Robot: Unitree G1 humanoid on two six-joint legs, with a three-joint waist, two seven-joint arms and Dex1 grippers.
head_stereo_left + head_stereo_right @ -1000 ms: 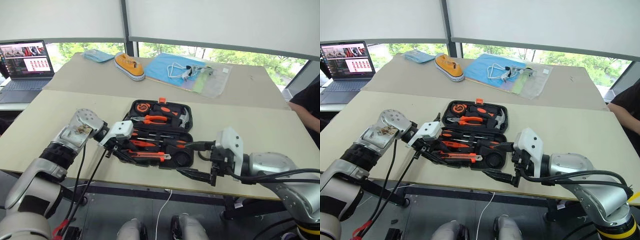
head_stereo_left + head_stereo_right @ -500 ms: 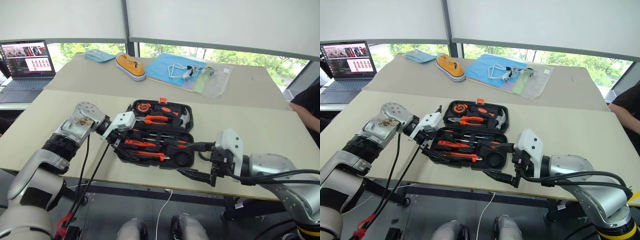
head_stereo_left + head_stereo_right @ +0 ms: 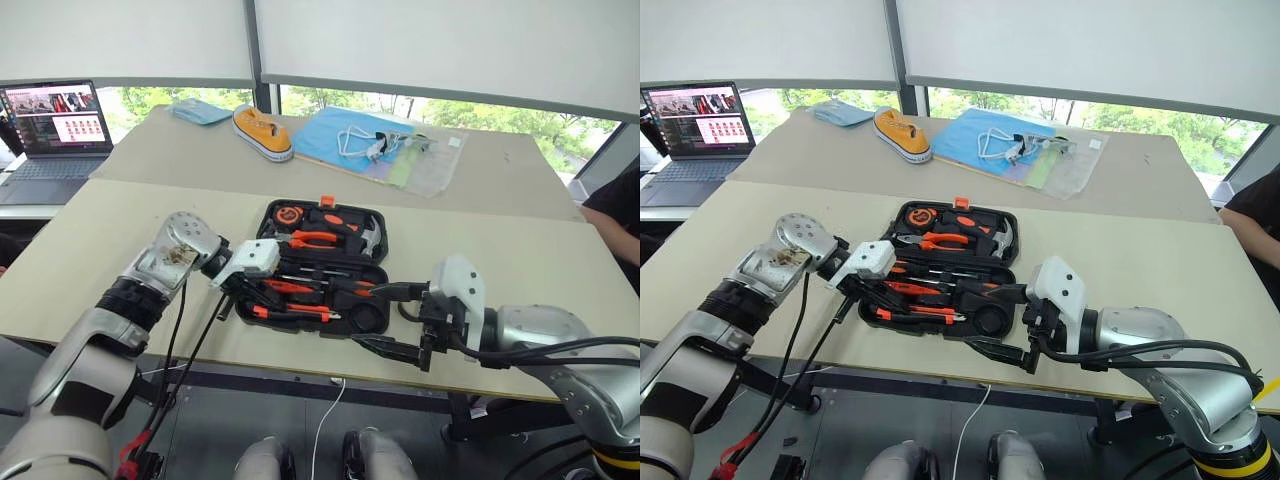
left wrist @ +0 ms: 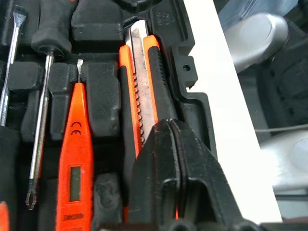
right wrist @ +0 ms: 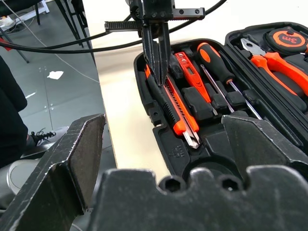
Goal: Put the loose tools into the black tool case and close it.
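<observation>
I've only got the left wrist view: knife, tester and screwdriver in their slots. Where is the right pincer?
Observer: The right pincer is open, at the case's near right corner.
Operator: How does the lid lie?
Observer: Open flat, away from the robot. It holds pliers and a tape measure.
Operator: Anything beyond the case?
Observer: A yellow shoe and a laptop, far back.
</observation>
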